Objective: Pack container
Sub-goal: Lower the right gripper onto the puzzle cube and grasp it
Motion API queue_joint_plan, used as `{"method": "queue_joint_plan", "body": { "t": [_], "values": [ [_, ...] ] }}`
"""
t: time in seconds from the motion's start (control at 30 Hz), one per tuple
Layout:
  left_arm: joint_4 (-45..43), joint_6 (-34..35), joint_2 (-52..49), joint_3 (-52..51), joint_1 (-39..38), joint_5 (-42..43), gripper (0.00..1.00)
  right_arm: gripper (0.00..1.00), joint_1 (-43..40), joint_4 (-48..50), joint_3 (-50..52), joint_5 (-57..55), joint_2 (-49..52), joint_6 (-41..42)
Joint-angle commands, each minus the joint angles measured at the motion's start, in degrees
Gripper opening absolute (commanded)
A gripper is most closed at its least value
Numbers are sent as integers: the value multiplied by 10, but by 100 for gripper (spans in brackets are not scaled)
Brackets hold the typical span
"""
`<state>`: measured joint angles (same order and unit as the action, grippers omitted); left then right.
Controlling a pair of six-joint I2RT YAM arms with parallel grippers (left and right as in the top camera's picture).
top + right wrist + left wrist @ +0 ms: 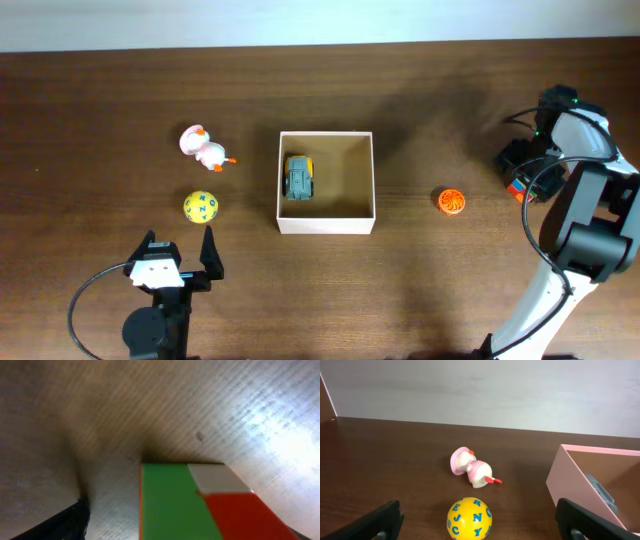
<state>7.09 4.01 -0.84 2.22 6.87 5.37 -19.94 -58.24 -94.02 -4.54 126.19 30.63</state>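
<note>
Five toys in all. Mid-frame from overhead: container (326, 223), white walls, tan inside, with a grey-and-yellow toy truck (299, 177) by its left wall. Left of it: pink duck (205, 148) on its side, and a yellow ball (469, 518) with blue letters, E, N, C, J among them. Lower left: left gripper (180, 243) spread wide, empty. Far right: right gripper (518, 175) spread around a green, white and red cube (172, 505), not clamped. Orange ball (451, 201) just right of the container.

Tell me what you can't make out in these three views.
Right wrist: the block is blurred, cut off at the bottom edge; shape unclear.
Overhead: the right end effector sits under its own arm; grip on the block unclear.
Left wrist: the toy car is mostly hidden behind the container wall.
</note>
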Motion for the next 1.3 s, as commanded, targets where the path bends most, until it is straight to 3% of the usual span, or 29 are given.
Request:
{"method": "queue_joint_plan", "body": {
  "t": [0.0,0.43,0.77,1.1,1.27],
  "values": [
    [-2,-11,5,-4,-1,-2,99,88,-3,31,18,46,2,-88],
    [-2,-11,5,-4,-1,-2,99,88,33,56,18,181,2,-324],
    [-1,-11,5,-4,-1,-2,99,88,123,63,18,172,2,-334],
    [-2,-11,5,-4,-1,-2,99,88,177,64,18,21,2,-322],
    [-2,-11,5,-4,-1,-2,99,78,176,56,18,-3,2,-323]
  ]
}}
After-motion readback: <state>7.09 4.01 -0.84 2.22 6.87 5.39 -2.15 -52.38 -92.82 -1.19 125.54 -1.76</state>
